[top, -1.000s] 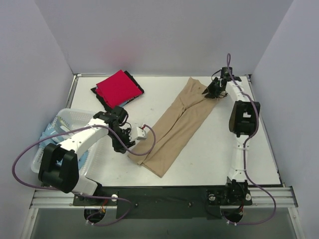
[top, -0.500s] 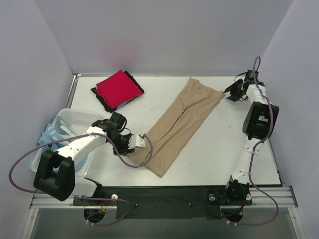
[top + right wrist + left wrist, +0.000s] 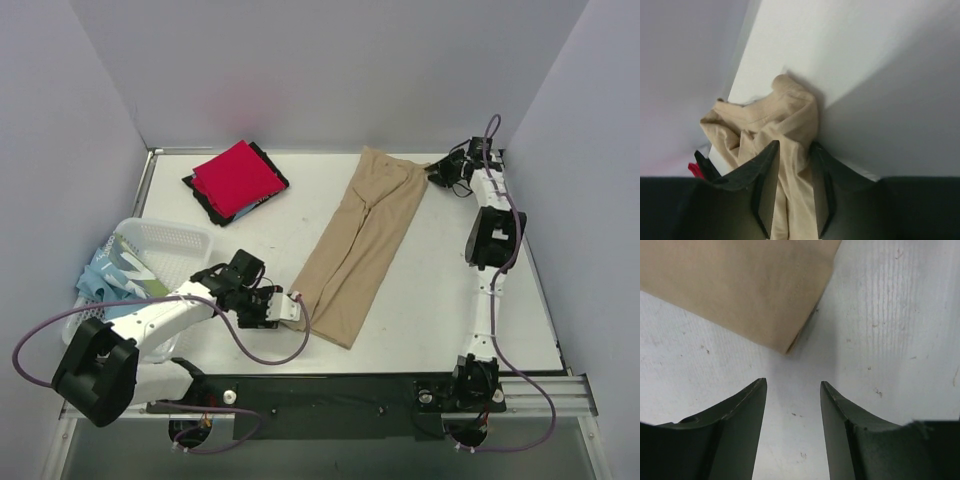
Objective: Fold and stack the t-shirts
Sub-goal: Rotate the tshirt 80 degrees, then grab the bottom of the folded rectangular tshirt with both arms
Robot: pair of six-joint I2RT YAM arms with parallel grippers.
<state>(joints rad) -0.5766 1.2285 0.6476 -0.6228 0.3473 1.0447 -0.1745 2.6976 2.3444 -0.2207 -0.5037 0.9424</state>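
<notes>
The tan-beige t-shirt point(image 3: 365, 235) lies as a long narrow strip across the middle of the table. My right gripper point(image 3: 436, 173) is opening at its far right corner; in the right wrist view the bunched tan cloth point(image 3: 785, 117) sits between the fingers of that gripper point(image 3: 792, 150). My left gripper point(image 3: 296, 306) is open and empty just left of the shirt's near end. In the left wrist view this gripper point(image 3: 792, 385) has bare table between its fingers, and the shirt's corner point(image 3: 740, 290) lies just ahead. A folded red t-shirt point(image 3: 235, 175) rests on a folded black one point(image 3: 203, 198) at the far left.
A white mesh basket point(image 3: 170, 238) stands at the left edge with light blue t-shirts point(image 3: 108, 272) in and over it. The booth's walls close in the table on three sides. The right arm stretches along the right side to the far corner.
The left gripper has come off the shirt's near edge and moved nearer, now open. The right gripper swung right, then back left with the far corner, and the shirt lies straighter and narrower.
</notes>
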